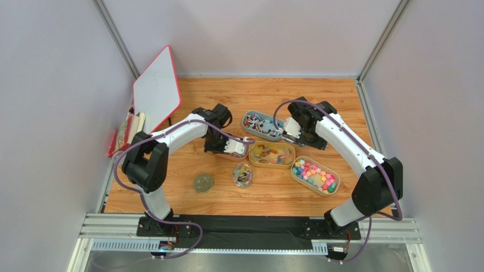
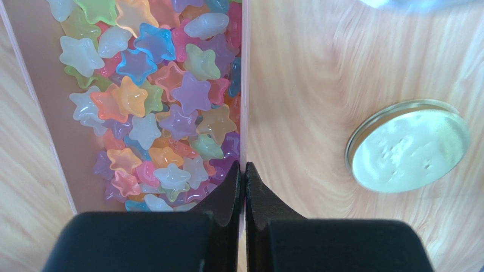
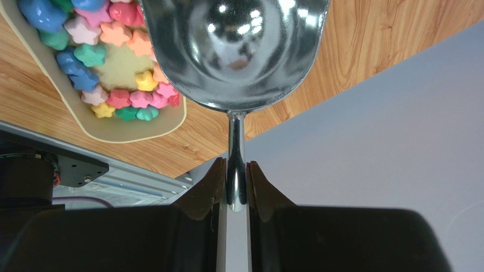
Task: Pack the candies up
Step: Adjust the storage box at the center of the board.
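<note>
Translucent star candies (image 2: 170, 102) fill a thin-walled tray (image 2: 45, 113). My left gripper (image 2: 244, 170) is shut on that tray's right wall, as the left wrist view shows. From above this tray is mostly hidden under the left gripper (image 1: 236, 146). My right gripper (image 3: 236, 181) is shut on the handle of a metal scoop (image 3: 233, 51), whose bowl looks empty. The scoop hangs behind bright chunky candies (image 3: 108, 56) in a tan tray (image 3: 130, 133). Golden-amber candies (image 1: 272, 154) and small lollipop-like candies (image 1: 262, 126) lie in two other oval trays.
A small clear jar (image 1: 242, 174) holding some candies stands in front of the trays, its round lid (image 1: 203, 183) lying to its left. A white board (image 1: 157, 90) leans at the back left beside stacked books (image 1: 126, 131). Grey walls enclose the table.
</note>
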You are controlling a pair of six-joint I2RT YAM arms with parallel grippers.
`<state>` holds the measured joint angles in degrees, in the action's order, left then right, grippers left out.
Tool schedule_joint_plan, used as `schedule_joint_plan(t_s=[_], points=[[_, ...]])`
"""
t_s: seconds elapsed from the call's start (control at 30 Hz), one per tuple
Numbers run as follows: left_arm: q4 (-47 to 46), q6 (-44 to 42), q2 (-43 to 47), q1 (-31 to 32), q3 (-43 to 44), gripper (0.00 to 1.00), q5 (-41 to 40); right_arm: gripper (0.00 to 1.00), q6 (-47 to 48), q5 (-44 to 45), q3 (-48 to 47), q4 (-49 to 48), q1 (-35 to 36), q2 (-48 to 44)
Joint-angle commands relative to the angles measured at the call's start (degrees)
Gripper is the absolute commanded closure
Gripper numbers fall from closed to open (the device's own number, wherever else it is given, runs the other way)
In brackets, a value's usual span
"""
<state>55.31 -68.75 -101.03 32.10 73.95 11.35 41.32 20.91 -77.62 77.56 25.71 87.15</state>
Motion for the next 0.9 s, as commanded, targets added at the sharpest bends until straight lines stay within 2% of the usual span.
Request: schedule_joint_plan(t_s=[0.0,0.23,0.43,0.53,0.73,0.87], points=[[-0.2,3.88,-1.71,3.32,5.41,1.0,5.69,1.0,-0.98,0.89,-1.13,10.51,-1.45,-3.22],[-0.99,13.97,-7.68,8.85,10.94,1.0,10.17,1.0,-0.1,-0.43,0.98,10.68,-2.95,-6.38],[-7.05,17.77,-10.23,12.81,11.21,1.0,10.44,1.0,3.5,-1.22,4.67,10.86,-3.56,-10.6],[-7.67,20.4,-13.04,13.78,14.71,1.0,10.62,1.0,3.94,-1.66,6.08,10.86,-3.83,-11.3],[-12.23,25.15,-13.67,14.22,15.0,0.78,10.62,1.0,3.68,-2.54,5.99,10.51,-5.23,-10.6],[-13.04,25.16,-10.77,14.22,13.85,0.73,13.08,1.0,3.5,-3.24,5.73,10.42,-6.29,-10.6]])
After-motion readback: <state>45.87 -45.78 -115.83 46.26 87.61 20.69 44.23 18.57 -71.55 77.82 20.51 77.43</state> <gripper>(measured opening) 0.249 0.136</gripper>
